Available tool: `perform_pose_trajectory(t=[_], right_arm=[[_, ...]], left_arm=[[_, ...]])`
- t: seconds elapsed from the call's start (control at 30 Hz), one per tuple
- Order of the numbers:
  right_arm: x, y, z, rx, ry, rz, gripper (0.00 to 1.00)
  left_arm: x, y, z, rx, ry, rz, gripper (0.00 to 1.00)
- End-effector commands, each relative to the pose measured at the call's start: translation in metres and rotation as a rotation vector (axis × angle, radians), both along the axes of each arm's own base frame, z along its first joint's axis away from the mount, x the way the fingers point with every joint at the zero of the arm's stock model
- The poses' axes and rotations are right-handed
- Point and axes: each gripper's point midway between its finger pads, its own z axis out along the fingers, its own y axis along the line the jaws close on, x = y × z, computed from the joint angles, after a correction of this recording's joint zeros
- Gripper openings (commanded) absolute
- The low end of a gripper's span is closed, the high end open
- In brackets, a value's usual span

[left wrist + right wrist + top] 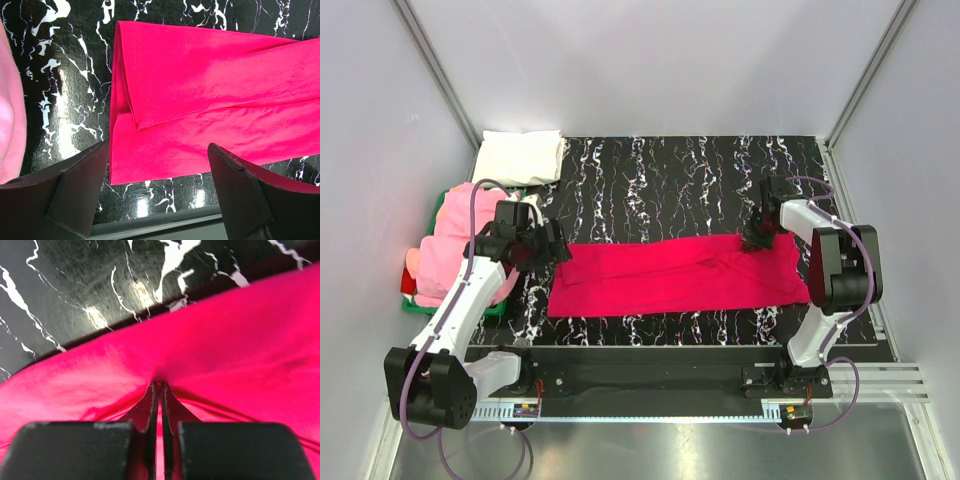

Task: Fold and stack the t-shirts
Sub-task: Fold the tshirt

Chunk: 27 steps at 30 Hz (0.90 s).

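The crimson-red t-shirt (675,275) lies folded into a long strip across the black marbled table. My right gripper (757,240) is shut on the strip's far edge near its right end; the cloth (225,345) bunches at the closed fingertips. My left gripper (542,245) is open and empty above the strip's left end, its fingers (80,185) apart. A folded white t-shirt (523,156) lies at the far left corner. Light pink t-shirts (450,240) are heaped at the left, with one edge in the left wrist view (7,125).
A green tray (498,308) holds the pink heap at the table's left edge. White walls enclose the table (670,180) on three sides. The near table edge and a metal rail (650,360) run in front of the arm bases.
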Motion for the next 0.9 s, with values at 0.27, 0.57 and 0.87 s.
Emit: perform_pose_trajectory(t=[0.27, 0.57, 0.87], right_arm=[[-0.034, -0.002, 0.045, -0.069, -0.051, 0.031, 0.00], [-0.135, 0.056, 0.057, 0.061, 0.015, 0.065, 0.09], [-0.108, 0.033, 0.093, -0.076, -0.107, -0.091, 0.95]], left_arm=[[0.005, -0.002, 0.008, -0.007, -0.052, -0.019, 0.85], [0.006, 0.000, 0.007, 0.001, -0.049, -0.010, 0.85], [0.030, -0.029, -0.019, 0.002, 0.056, -0.040, 0.83]])
